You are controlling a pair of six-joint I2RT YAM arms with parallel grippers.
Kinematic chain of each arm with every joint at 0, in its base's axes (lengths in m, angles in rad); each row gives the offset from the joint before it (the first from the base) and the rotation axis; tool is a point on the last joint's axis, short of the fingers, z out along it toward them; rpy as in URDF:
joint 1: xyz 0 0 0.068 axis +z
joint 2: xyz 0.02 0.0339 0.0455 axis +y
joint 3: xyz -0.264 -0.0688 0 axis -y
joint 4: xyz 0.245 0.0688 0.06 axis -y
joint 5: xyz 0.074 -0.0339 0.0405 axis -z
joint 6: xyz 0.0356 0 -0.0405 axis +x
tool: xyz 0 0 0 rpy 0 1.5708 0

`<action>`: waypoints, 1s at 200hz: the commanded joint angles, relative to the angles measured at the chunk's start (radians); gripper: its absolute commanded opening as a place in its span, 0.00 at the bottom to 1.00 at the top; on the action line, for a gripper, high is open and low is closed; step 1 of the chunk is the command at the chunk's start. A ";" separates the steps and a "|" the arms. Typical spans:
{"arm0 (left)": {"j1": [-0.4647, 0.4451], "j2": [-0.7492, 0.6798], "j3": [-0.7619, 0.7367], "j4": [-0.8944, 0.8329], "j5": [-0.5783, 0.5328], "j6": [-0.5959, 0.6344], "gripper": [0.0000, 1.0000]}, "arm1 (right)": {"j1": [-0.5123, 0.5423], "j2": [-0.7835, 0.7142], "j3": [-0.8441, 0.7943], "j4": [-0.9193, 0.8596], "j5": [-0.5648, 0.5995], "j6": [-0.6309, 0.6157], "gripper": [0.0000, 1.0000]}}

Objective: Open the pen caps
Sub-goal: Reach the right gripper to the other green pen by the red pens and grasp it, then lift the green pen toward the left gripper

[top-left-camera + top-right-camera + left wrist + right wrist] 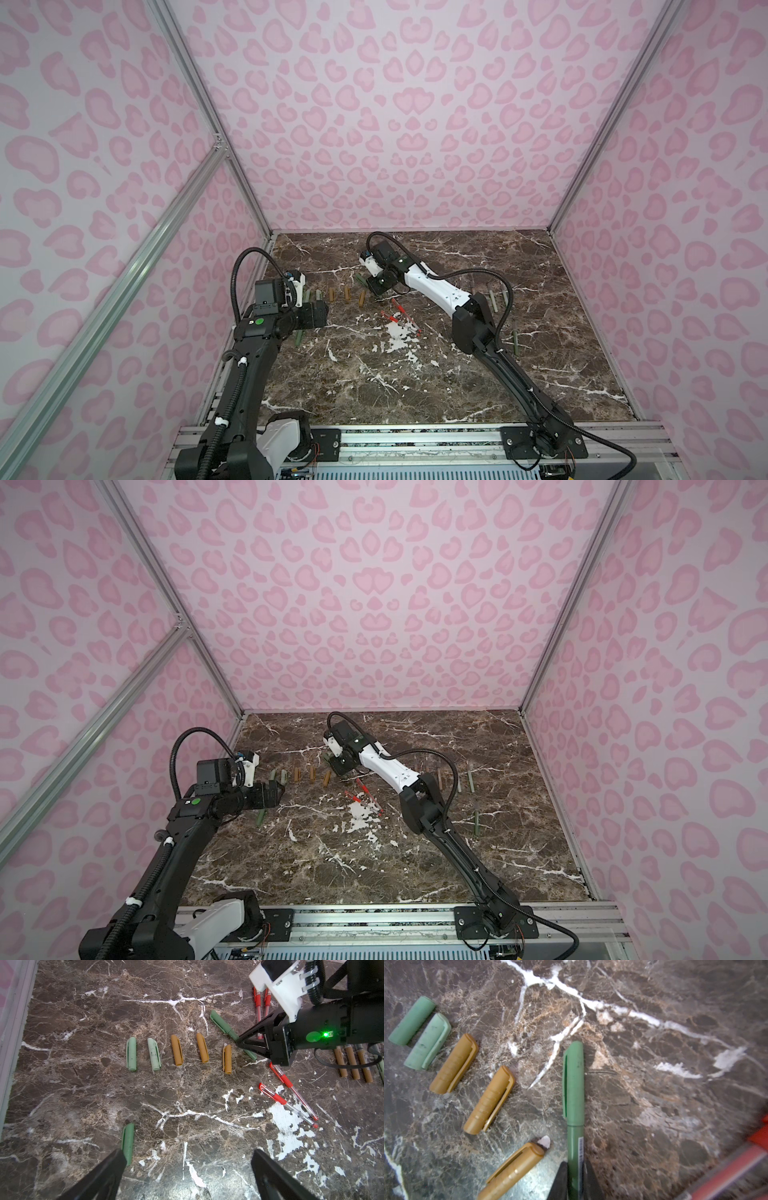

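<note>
The right gripper [576,1178], stretched toward the tabletop's [654,1105] far edge, is being pinched around the capped green pen [574,1105]; the left gripper [187,1169] is being held spread wide.

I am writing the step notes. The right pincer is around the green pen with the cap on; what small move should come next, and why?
Probably lift the green pen slightly off the marble table. The right pincer has closed on its barrel, with the cap sticking out in front, and the left pincer is open and empty, free to pull the cap.

bare marble [187,1147] near the arms; cap row [178,1053] blocks farther back.
</note>
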 commanded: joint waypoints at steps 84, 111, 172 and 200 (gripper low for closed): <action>-0.003 0.008 0.213 -0.037 0.133 -0.038 0.98 | 0.003 -0.179 -0.092 -0.029 0.004 0.114 0.03; -0.003 0.005 0.249 0.043 0.220 -0.078 0.98 | 0.009 -0.343 -0.327 0.116 -0.018 0.169 0.03; -0.003 0.039 0.138 0.290 0.439 -0.354 0.97 | 0.026 -0.760 -0.948 0.526 -0.067 0.369 0.02; -0.007 0.065 0.071 0.401 0.552 -0.435 0.90 | 0.050 -0.898 -1.139 0.644 -0.061 0.433 0.02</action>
